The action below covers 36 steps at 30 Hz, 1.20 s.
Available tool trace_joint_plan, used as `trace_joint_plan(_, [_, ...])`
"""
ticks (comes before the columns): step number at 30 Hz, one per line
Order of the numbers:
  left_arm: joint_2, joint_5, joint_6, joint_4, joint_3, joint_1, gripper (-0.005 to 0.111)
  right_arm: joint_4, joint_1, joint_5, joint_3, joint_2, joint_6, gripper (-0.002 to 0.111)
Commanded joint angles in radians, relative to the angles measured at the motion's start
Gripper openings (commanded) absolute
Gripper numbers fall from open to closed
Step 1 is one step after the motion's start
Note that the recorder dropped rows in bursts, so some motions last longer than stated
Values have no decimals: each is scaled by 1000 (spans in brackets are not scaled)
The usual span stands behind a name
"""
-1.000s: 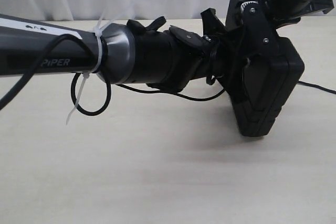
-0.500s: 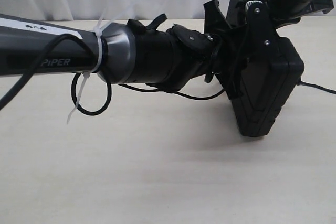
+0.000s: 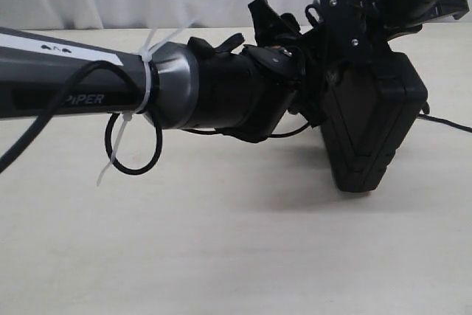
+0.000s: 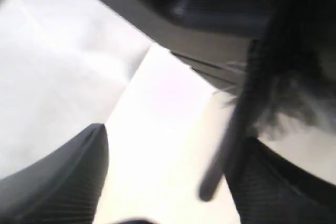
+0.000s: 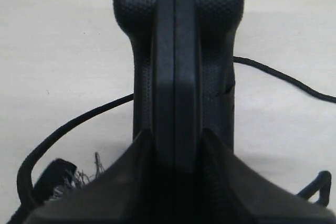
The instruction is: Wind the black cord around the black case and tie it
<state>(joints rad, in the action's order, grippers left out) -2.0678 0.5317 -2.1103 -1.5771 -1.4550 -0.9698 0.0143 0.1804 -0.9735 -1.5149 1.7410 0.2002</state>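
Case (image 5: 176, 51) on edge between right gripper (image 5: 176, 140) fingers (image 5: 126, 182) (cord (image 5: 79, 121) slack beside)

The word "PiPER" stands in pale letters on the grey left arm (image 3: 74, 86), at the scene's left; marks on its white strip (image 3: 66, 49) are too small to read. Nothing else is legible.

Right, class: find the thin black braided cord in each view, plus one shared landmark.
Exterior view: thin black braided cord trails away right of the flat matte black plastic case.
Left wrist view: a blurred, frayed stretch, close to the lens.
Right wrist view: emerges either side of the case.
Shared landmark: that case, exterior and right wrist.
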Motion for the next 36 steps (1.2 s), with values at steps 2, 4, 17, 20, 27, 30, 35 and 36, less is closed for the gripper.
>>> trace_joint_plan(2, [2, -165, -31, -59, 15, -7, 61, 4, -4, 34, -15, -11, -5, 4])
trace_joint_plan(4, [2, -174, -31, -75, 15, -7, 61, 4, -4, 34, -15, -11, -5, 4])
trace_joint_plan(17, [6, 39, -31, -102, 15, -77, 61, 4, -4, 34, -15, -11, -5, 4])
trace_joint_plan(20, [6, 125, -31, -106, 15, -82, 61, 4, -4, 34, -15, -11, -5, 4])
trace_joint_plan(27, [146, 94, -31, -39, 210, -78, 61, 4, -4, 34, -15, -11, -5, 4])
trace_joint_plan(30, [238, 67, -31, -22, 278, -73, 61, 4, -4, 34, -15, -11, -5, 4])
trace_joint_plan(35, [323, 163, -31, -8, 297, -73, 51, 4, -4, 34, -15, -11, -5, 4])
trace_joint_plan(36, [335, 190, -31, -4, 297, -73, 45, 4, -4, 34, -15, -11, -5, 4])
